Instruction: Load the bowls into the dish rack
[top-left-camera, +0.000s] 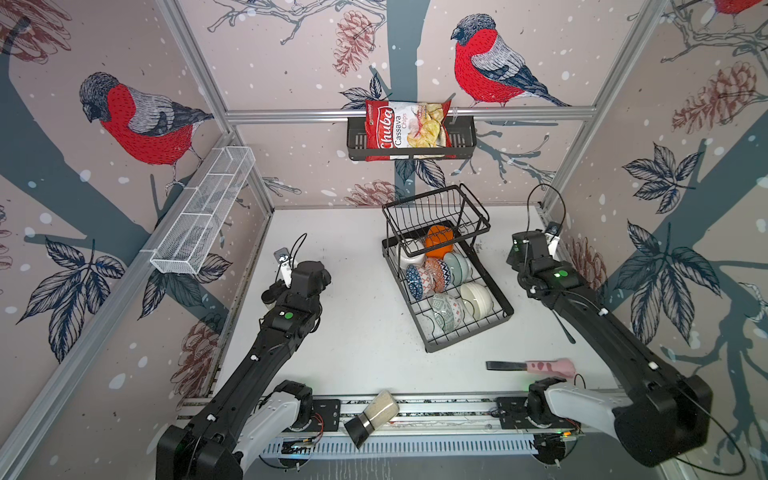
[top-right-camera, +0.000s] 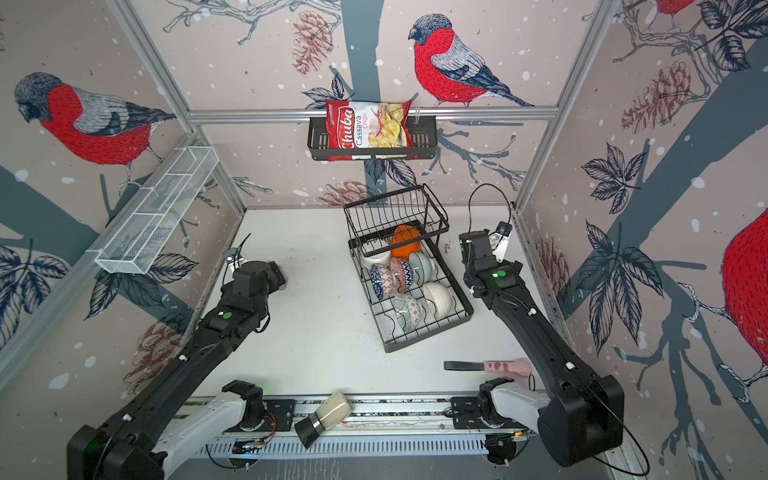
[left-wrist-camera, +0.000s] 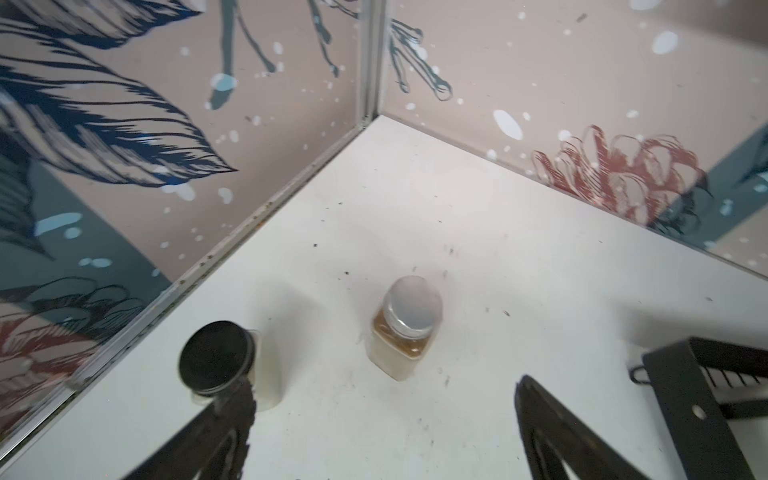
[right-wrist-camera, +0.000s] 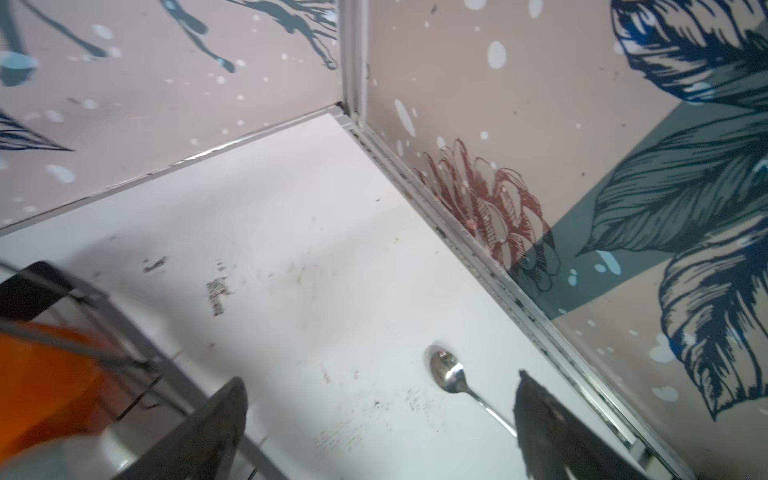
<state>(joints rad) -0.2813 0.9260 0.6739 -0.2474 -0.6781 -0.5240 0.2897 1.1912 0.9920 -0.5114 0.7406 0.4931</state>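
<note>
The black wire dish rack stands at the middle right of the table in both top views. Several bowls stand on edge in its slots: a bright orange one under the raised basket tier, a pale teal one, a plain white one and patterned ones. My left gripper is open over bare table to the left of the rack, holding nothing. My right gripper hangs open and empty at the rack's right, with the orange bowl beside one finger.
Two jars, clear-lidded and black-lidded, stand before the left gripper. A spoon lies near the right wall. A pink-handled tool and a tipped jar lie in front. Chips basket and white mesh shelf hang on the walls.
</note>
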